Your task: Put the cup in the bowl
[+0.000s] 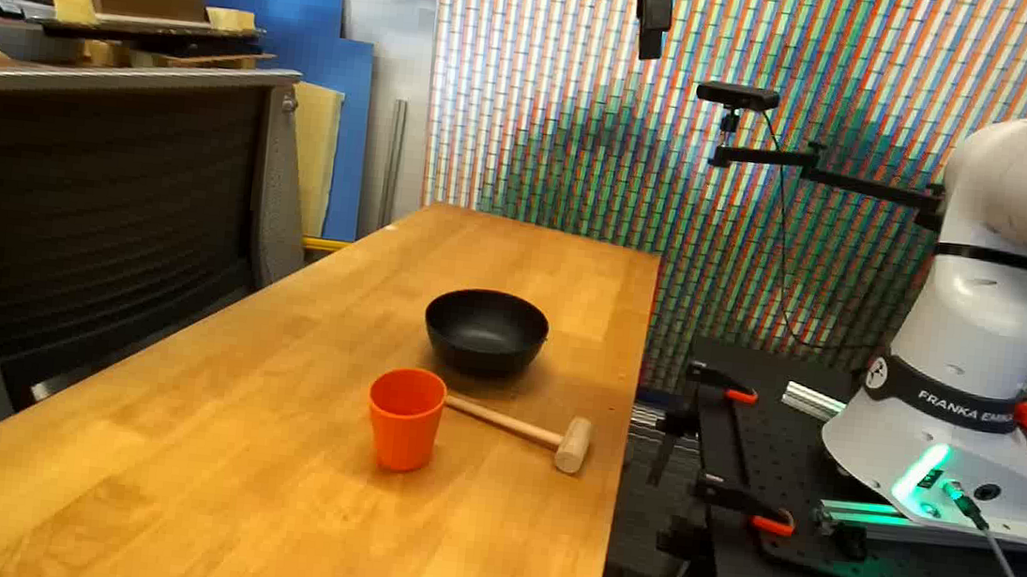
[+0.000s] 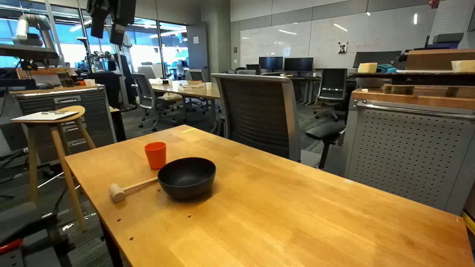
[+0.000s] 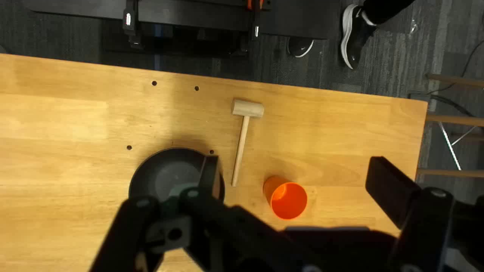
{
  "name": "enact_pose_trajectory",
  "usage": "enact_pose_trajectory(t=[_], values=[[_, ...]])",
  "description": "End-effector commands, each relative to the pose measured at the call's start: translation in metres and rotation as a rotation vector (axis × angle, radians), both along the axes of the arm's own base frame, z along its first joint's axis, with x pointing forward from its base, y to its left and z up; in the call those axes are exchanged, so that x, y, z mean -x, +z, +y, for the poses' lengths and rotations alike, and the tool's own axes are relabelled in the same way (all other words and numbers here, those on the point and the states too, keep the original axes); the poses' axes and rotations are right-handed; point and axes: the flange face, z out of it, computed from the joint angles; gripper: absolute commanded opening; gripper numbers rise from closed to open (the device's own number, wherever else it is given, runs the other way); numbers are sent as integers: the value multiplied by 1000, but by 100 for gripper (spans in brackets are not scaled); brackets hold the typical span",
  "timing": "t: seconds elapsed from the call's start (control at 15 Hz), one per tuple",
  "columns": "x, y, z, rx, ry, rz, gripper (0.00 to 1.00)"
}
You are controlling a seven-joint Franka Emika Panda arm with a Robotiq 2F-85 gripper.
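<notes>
The orange-red cup stands upright and empty on the wooden table. It also shows in an exterior view and in the wrist view. The round black bowl stands apart from the cup, upright and empty. It also shows in an exterior view, and in the wrist view a finger covers part of it. My gripper is open with nothing between its wide-apart fingers. It hangs high above the table, at the top edge of both exterior views. In the wrist view the cup appears between the fingers, far below.
A light wooden mallet lies on the table beside the cup and bowl, its handle reaching between them. A mesh-backed chair stands at the table's far side. A person's shoe shows on the floor beyond the table edge.
</notes>
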Motion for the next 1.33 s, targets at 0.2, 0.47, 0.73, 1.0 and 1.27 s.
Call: enact_pose_trajectory(t=[0.2, 0.47, 0.73, 1.0, 1.27], values=[[-12, -10, 5, 32, -27, -17, 100], [-56, -61, 49, 185, -68, -152, 100], [-95, -122, 98, 288, -120, -262, 100], [-112, -184, 117, 374, -168, -255, 100], [-120, -237, 133, 434, -197, -207, 100]])
